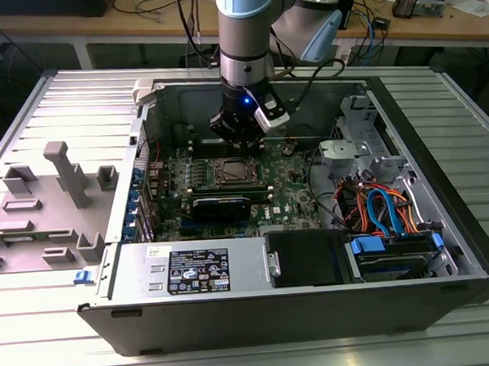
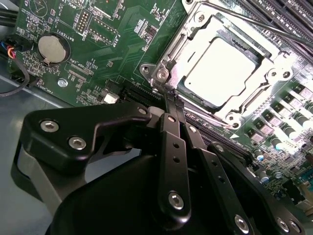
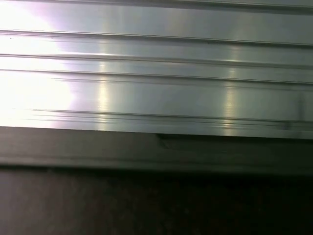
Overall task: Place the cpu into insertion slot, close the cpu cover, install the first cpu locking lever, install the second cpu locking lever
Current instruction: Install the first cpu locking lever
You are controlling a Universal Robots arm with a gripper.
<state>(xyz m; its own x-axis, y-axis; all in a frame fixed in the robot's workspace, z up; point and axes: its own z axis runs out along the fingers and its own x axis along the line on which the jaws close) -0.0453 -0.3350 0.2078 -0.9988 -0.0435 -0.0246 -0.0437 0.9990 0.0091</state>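
One gripper [image 2: 168, 93] is hanging with its fingers pressed together, tips touching the corner of the cpu cover [image 2: 195, 29], which is lying closed over the cpu [image 2: 222, 68] in the insertion slot [image 1: 232, 174]. Everything is sitting inside an open computer case [image 1: 443, 222] on a ribbed metal table [image 1: 68, 102].

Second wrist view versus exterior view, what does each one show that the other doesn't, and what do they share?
Second wrist view: the cpu seated in the insertion slot, the cpu cover closed down around it, a round coin battery, and the gripper with its fingers together, tips by the socket's corner.

Exterior view: the whole open computer case, its power supply, orange and blue cables, the grey fixture tray on the exterior view's left, and the arm reaching down.

Both: the green motherboard, the socket and the gripper above it.
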